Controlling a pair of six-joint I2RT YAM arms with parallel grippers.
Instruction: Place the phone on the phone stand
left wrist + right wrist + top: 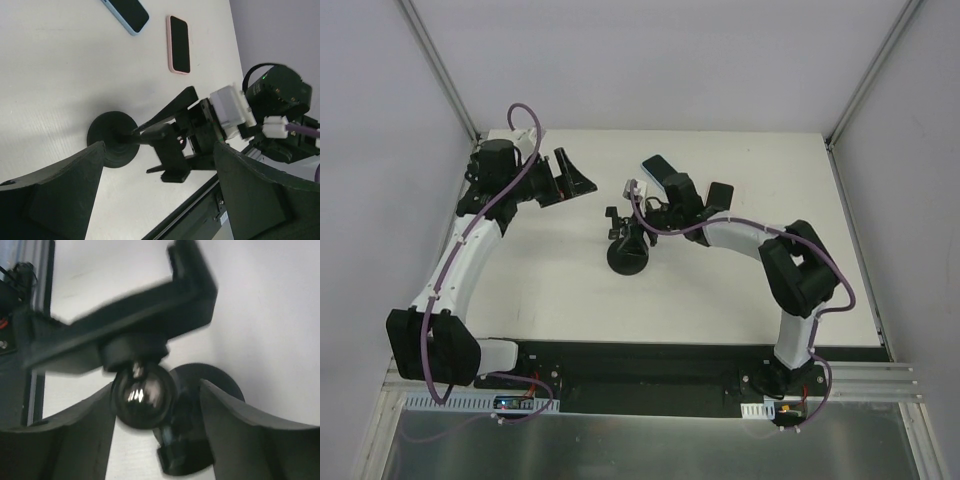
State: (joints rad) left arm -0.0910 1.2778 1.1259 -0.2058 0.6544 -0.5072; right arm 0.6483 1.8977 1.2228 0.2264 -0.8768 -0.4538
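Observation:
The black phone stand [628,256] stands mid-table on a round base, its cradle tilted. My right gripper [626,228] is open and straddles the stand's ball joint [144,395] below the cradle [125,325]; this view is blurred. One finger [80,440] lies close beside the ball, and the other is apart from it. A light-blue phone [657,164] lies flat behind the right wrist, also shown in the left wrist view [127,12]. A pink phone [179,44] lies flat next to it. My left gripper [572,174] is open and empty, left of the stand.
The right wrist's white camera block [230,110] and purple cable [665,235] hang over the stand. The table's black front edge [640,350] runs along the near side. White walls and metal posts enclose the back corners.

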